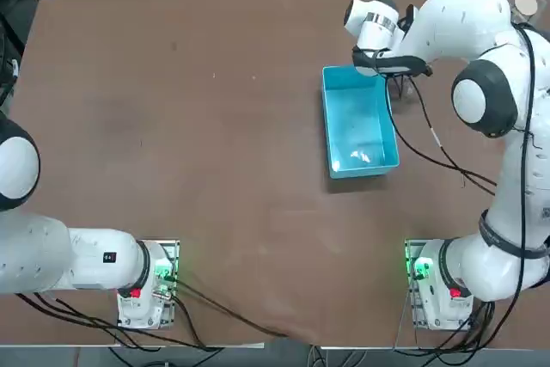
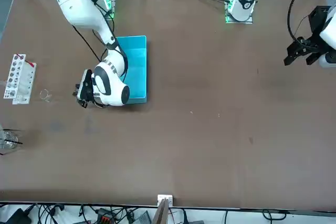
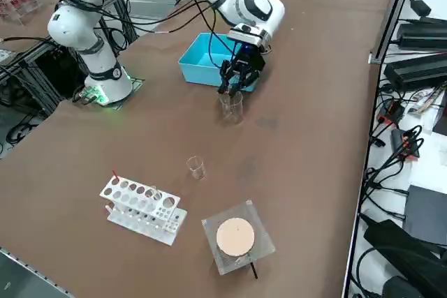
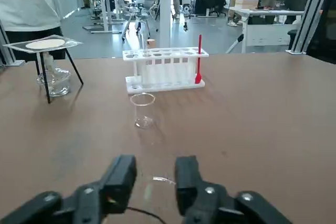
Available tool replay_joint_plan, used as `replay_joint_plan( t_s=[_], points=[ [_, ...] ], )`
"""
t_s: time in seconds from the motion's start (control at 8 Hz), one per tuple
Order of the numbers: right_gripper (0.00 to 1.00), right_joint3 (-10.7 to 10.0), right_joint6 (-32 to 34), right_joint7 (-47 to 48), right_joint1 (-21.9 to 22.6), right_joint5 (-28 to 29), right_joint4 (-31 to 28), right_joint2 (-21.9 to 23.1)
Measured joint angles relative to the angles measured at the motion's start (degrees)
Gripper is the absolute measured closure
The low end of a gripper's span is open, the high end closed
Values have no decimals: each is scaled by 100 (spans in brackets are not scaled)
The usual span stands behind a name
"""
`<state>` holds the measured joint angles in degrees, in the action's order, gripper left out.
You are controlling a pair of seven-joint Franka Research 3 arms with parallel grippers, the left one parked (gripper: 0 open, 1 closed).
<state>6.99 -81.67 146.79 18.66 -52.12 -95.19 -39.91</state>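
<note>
While hanging low over the table [image 3: 300, 137], spread apart and clamped on nothing: right gripper [image 3: 231, 87]. Directly beneath it, upright on the table, a tall clear glass [image 3: 231, 107], rim faintly showing in the gap between the two fingers [image 4: 122, 174]; cannot tell whether either finger touches that rim. Just behind the gripper, on the arm's side, a blue bin [image 3: 202, 61], close beside the glass. Ahead of the gripper, near, a small clear cup [image 3: 196, 167], upright. Farther ahead, a white rack [image 3: 143, 209] with one red stick [image 4: 199, 59] standing at one end. Beside the rack, about as far from the gripper, a wire stand [image 3: 255, 256] topped with mesh and a round tan disc [image 3: 235, 236], a squat glass jar [image 4: 54, 81] under it.
</note>
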Motion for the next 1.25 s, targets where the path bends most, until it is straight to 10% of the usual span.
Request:
replay_joint_plan(
  t_s=[0.38, 1.25],
  points=[
    [0, 0, 198, -562, 9, 181, 96, 81],
    [0, -213, 551, -2934, -425, 491, 40, 1158]
  ],
)
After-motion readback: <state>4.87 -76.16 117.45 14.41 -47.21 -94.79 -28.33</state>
